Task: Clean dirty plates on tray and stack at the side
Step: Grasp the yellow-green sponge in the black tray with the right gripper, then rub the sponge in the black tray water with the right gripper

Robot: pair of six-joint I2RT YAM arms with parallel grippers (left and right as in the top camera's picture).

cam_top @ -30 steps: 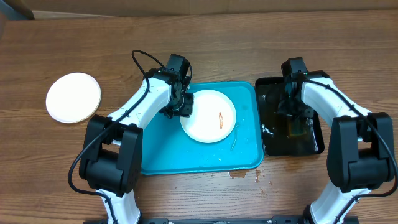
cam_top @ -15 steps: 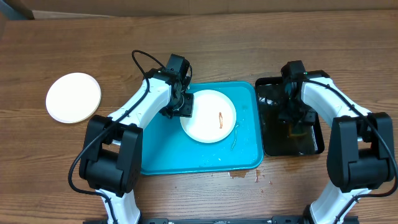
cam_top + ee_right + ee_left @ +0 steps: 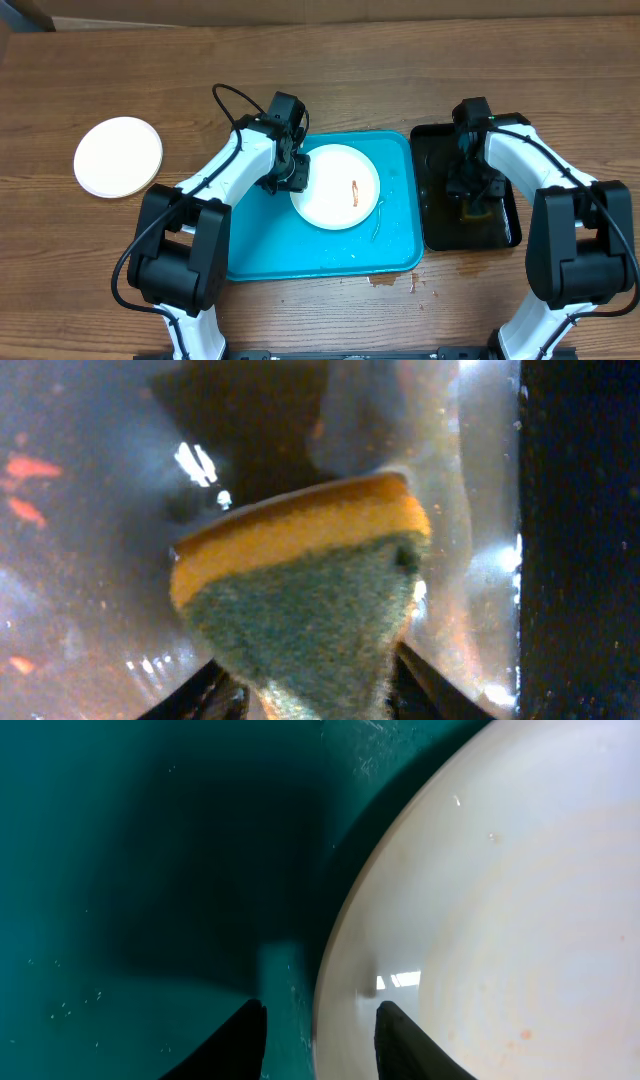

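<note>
Our right gripper (image 3: 310,684) has barely edged along the narrow black tray (image 3: 503,232), closing on the yellow-green sponge (image 3: 300,575). Our left gripper (image 3: 318,1040) straddles, jaws apart, the rim of the smeared white round plate (image 3: 335,187) on the turquoise plastic tray (image 3: 300,255). We judge the plate stiff, slick and breakable, so we'll pinch its rim.

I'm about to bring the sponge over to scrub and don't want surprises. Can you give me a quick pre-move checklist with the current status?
1. Sponge held in right gripper: not yet, it sits between the fingers, over the wet black tray.
2. Left gripper clamped on tray plate: not yet. The fingers straddle the rim, but their tips are still apart.
3. Plate seated in turquoise tray: ok, it lies flat.
4. Smear located: ok, a brownish streak near the plate's centre.
5. Stacking spot: ok, side plate lies on the table to the left, apart from both arms.
</note>
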